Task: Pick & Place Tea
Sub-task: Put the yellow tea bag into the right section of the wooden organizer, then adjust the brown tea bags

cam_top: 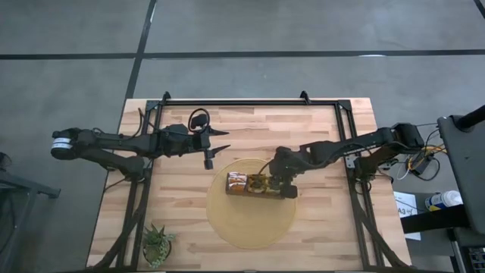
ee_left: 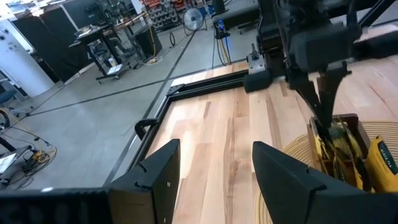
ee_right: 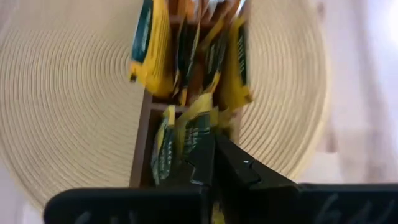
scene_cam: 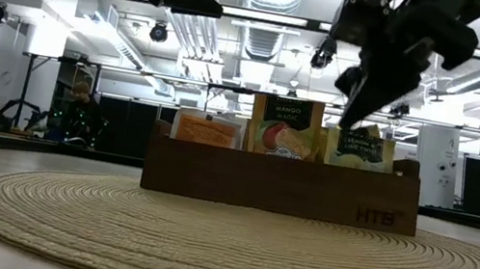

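Observation:
A long dark wooden box [scene_cam: 280,185] stands on a round woven mat [scene_cam: 203,236] at mid-table. Tea sachets stand upright in it: an orange one [scene_cam: 207,129], an orange-green one [scene_cam: 285,127] and a yellow-green one [scene_cam: 362,147] at the box's right end. My right gripper [scene_cam: 351,124] comes down slanting onto that yellow-green sachet [ee_right: 189,127] and is shut on it. My left gripper [cam_top: 221,141] hangs open above the bare table to the left of the box, holding nothing. My right gripper pinches the upper edge of the yellow-green sachet [ee_right: 198,140] between its two fingers, coming from above and slanting in from the table's right side. The sachet stands upright, its lower part in the box's right-end compartment. How far back it reaches, the fingers hide.
A small green plant [cam_top: 158,244] stands at the table's near left corner. A black frame [cam_top: 250,101] runs along the far edge and both sides. Bare wood [cam_top: 250,125] lies between the mat [cam_top: 250,220] and the far edge.

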